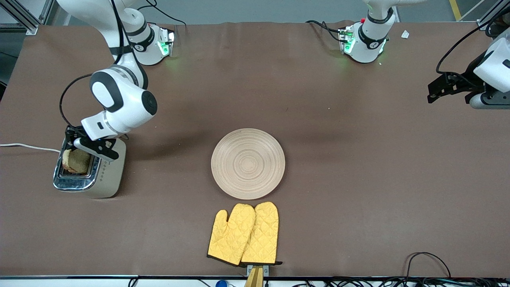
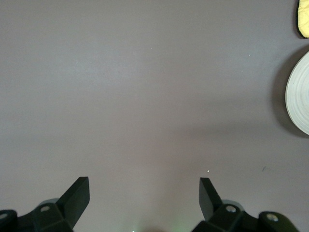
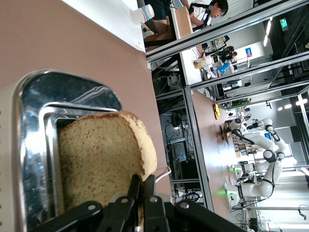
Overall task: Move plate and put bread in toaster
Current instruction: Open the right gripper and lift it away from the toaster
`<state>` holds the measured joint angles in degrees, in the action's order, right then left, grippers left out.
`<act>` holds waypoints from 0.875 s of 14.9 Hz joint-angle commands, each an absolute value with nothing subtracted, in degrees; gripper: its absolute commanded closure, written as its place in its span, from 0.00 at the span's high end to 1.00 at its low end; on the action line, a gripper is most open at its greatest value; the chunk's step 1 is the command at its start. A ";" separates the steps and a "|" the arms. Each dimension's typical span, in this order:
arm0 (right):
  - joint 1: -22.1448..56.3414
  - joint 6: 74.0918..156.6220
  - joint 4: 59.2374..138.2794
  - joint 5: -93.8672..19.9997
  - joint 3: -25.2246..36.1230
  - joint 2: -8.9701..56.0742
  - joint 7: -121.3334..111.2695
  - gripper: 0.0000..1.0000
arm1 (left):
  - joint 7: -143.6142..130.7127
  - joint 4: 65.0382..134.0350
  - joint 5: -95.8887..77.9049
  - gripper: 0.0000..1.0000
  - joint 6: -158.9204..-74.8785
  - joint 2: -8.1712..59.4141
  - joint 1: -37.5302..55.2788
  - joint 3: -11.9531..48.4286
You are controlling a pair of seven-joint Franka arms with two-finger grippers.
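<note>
The cream toaster [image 1: 108, 175] stands at the right arm's end of the table. The brown bread slice [image 1: 78, 161] stands partly down in a slot of its chrome top. My right gripper [image 1: 73, 140] is over the toaster and shut on the slice's crust edge. In the right wrist view my right gripper [image 3: 141, 181] pinches the bread [image 3: 101, 154] above the toaster's chrome top [image 3: 72, 89]. The pale wooden plate [image 1: 248, 163] lies bare at mid-table. My left gripper [image 1: 433, 92] waits open and empty over bare table at the left arm's end. The left wrist view shows it [image 2: 145, 186] and the plate's edge [image 2: 299, 96].
A pair of yellow oven mitts [image 1: 245, 233] lies nearer to the front camera than the plate, close to the table's front edge; one shows in the left wrist view [image 2: 304, 19]. The toaster's white cord [image 1: 24, 146] runs off the table's end.
</note>
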<state>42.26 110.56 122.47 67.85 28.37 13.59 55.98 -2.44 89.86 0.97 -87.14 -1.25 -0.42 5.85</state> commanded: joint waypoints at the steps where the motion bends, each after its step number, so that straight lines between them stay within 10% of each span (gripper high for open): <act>1: 43.85 109.86 122.78 68.91 28.30 15.03 57.57 0.33 | -1.84 88.51 0.97 1.00 -85.87 -0.88 -0.53 5.98; 5: 43.94 109.95 119.99 63.05 28.13 14.59 56.69 1.00 | -1.85 88.59 0.88 1.00 -85.87 -0.79 -0.35 5.98; 13: 40.54 87.05 85.65 21.49 28.12 13.10 22.09 1.00 | -1.85 88.51 1.23 1.00 -85.61 -0.88 -0.62 5.89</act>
<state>44.08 93.17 95.20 30.48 28.32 12.91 29.96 -2.44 89.83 0.97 -86.86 -1.25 -0.40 5.85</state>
